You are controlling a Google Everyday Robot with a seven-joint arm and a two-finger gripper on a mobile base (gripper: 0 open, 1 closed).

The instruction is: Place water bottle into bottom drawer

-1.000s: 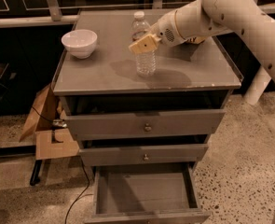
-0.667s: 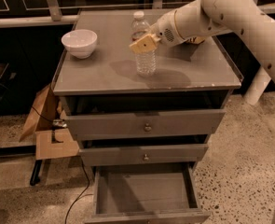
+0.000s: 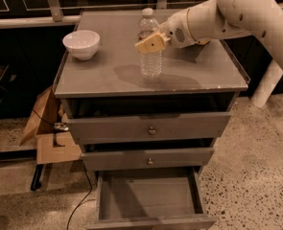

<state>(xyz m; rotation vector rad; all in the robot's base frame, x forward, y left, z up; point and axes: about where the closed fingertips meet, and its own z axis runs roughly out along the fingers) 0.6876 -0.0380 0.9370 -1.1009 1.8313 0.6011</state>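
The water bottle [image 3: 151, 56] is clear ribbed plastic with a white cap. It is held upright just above the grey cabinet top [image 3: 107, 71], right of centre. My gripper [image 3: 149, 42] reaches in from the right on the white arm and sits against the bottle's upper half, its tan tip across the bottle's front. The bottle's base is just off the top. The bottom drawer [image 3: 148, 198] is pulled out at the foot of the cabinet, with a plain grey inside and nothing in it.
A white bowl [image 3: 81, 43] stands on the cabinet top at the left. Two knobbed grey drawers [image 3: 150, 128] are slightly ajar above the bottom one. Cardboard [image 3: 47, 128] and a black cable [image 3: 81, 186] lie on the floor to the left. A white post [image 3: 265, 85] stands at the right.
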